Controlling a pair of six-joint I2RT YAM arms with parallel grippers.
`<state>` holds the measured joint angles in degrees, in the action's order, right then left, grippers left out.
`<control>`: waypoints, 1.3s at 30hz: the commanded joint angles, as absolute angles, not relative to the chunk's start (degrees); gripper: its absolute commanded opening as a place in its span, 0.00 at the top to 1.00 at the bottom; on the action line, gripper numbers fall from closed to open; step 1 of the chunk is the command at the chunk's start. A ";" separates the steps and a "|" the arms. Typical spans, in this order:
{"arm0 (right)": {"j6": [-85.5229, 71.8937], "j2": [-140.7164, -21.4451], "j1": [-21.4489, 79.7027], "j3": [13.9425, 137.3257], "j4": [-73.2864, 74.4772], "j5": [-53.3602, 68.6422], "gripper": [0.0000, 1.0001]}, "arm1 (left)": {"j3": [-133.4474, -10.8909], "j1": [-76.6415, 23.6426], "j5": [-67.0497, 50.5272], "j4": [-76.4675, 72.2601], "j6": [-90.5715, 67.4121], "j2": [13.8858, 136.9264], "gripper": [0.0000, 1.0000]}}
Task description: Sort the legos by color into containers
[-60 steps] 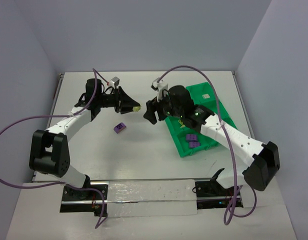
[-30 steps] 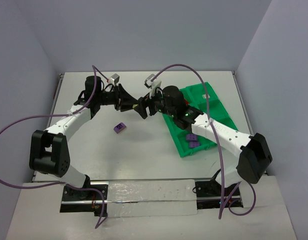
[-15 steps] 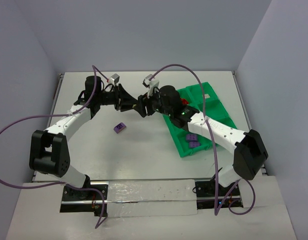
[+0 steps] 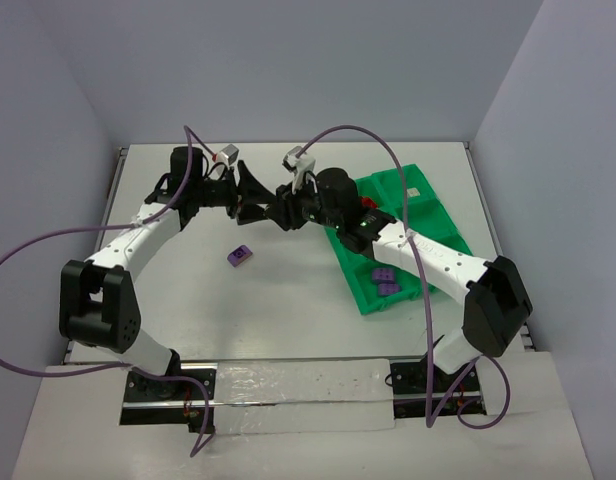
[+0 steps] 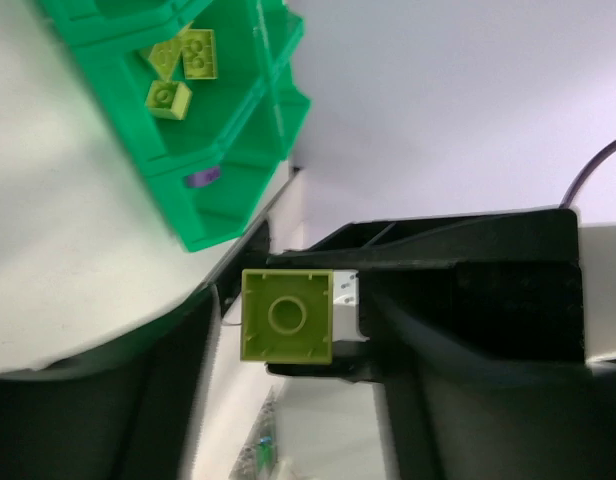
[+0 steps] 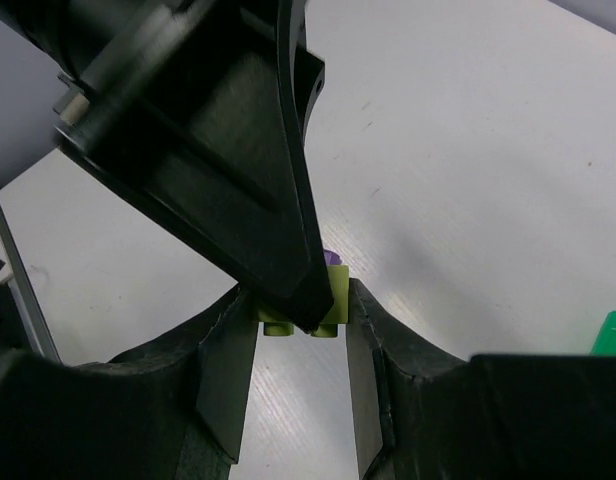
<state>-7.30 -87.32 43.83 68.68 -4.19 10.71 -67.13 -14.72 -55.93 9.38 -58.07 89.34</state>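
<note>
My right gripper (image 4: 279,212) (image 6: 301,322) is shut on a yellow-green brick (image 6: 335,297) (image 5: 286,315), held in the air over the middle of the table. My left gripper (image 4: 255,194) (image 5: 298,345) faces it, open, its fingers spread on either side of the brick without touching it. One left finger (image 6: 248,160) crosses in front of the brick in the right wrist view. A purple brick (image 4: 239,255) lies on the table below the two grippers. The green tray (image 4: 357,287) (image 5: 218,215) at the right holds purple bricks (image 4: 385,280), yellow-green bricks (image 5: 183,60) and a red brick (image 4: 366,203).
The white table top (image 4: 188,300) has raised edges at the left and back. Purple cables loop off both arms above the table. The right arm lies over the tray's near half. A tray corner (image 6: 613,335) shows in the right wrist view.
</note>
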 commanded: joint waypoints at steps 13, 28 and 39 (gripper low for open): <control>-11.76 -77.62 41.39 58.95 -5.57 -1.43 1.00 | -79.89 -13.98 -33.05 36.54 -42.43 89.73 0.01; -26.63 -73.61 24.39 46.14 3.43 -12.48 1.00 | -82.48 -18.24 -9.93 50.18 -32.03 95.45 0.03; -25.56 -81.42 23.45 47.93 2.53 -10.97 0.25 | -81.39 -22.76 5.22 51.51 -26.14 100.47 0.04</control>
